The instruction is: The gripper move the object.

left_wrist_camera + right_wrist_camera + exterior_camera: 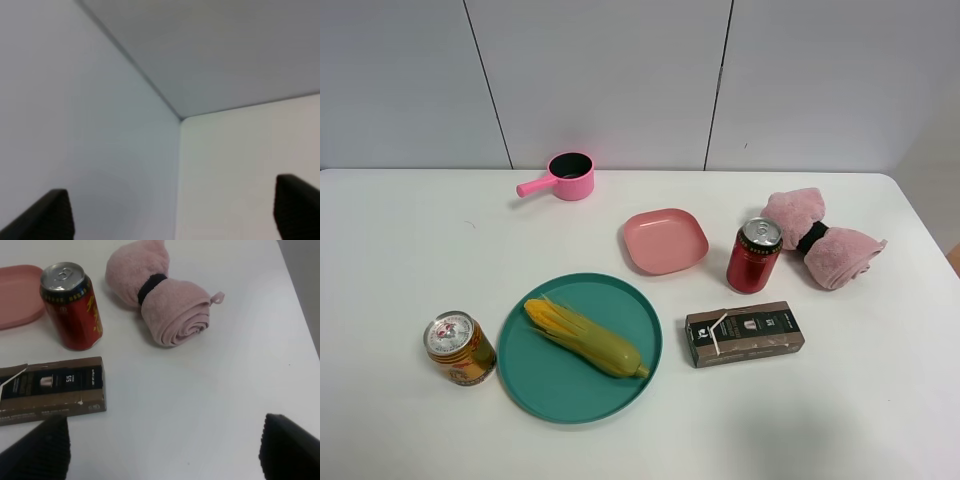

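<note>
The object, a flat dark brown carton (745,334) with white print and a white strip, lies on the white table right of the teal plate. It also shows in the right wrist view (50,390). My right gripper (165,450) is open and empty, its black fingertips wide apart, above bare table to the side of the carton and apart from it. My left gripper (172,212) is open and empty and faces a wall corner. Neither arm shows in the exterior high view.
A red can (754,256) stands just behind the carton. A rolled pink towel (825,240) lies to its right. A pink plate (665,240), a pink pot (567,177), a teal plate (535,375) with corn (585,337) and a gold can (459,348) are to the left.
</note>
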### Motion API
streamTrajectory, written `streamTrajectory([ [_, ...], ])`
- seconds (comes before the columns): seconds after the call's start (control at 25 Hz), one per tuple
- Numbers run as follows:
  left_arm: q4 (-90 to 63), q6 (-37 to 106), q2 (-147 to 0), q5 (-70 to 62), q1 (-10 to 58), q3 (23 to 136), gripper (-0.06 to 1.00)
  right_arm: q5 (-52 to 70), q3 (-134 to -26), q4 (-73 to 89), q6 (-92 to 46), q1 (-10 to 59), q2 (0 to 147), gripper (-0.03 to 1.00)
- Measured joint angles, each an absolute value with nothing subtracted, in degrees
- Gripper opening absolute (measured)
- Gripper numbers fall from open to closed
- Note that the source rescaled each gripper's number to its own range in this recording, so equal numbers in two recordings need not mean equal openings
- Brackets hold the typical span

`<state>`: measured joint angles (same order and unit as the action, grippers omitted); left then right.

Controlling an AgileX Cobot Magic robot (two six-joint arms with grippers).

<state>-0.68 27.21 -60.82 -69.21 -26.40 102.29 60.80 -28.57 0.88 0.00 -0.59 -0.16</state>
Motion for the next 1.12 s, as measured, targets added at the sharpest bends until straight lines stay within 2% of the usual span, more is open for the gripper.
streamTrajectory([
  [0.12, -7.4, 27.3, -54.4, -69.2, -28.3, 96.5, 0.51, 60.8, -28.6, 0.9, 0.0, -0.6, -0.2, 1.00],
  [0.28, -12.9, 25.4, -46.9, -69.3, -23.6, 84.8, 0.51, 60.8, -28.6, 0.9, 0.0, -0.6, -0.2, 1.00],
  [0.8, -9.0, 17.3, -23.0, -69.7, -11.4, 56.3, 0.51, 60.8, -28.6, 0.9, 0.0, -0.6, -0.2, 1.00],
  [1.0, -8.7, 11.0, -12.4, -64.8, -5.5, 44.2, 0.51, 60.8, -28.6, 0.9, 0.0, -0.6, -0.2, 1.00],
  [1.12, -7.5, 9.0, -9.5, -62.4, -4.3, 39.8, 0.51, 60.8, -28.6, 0.9, 0.0, -0.6, -0.2, 1.00],
])
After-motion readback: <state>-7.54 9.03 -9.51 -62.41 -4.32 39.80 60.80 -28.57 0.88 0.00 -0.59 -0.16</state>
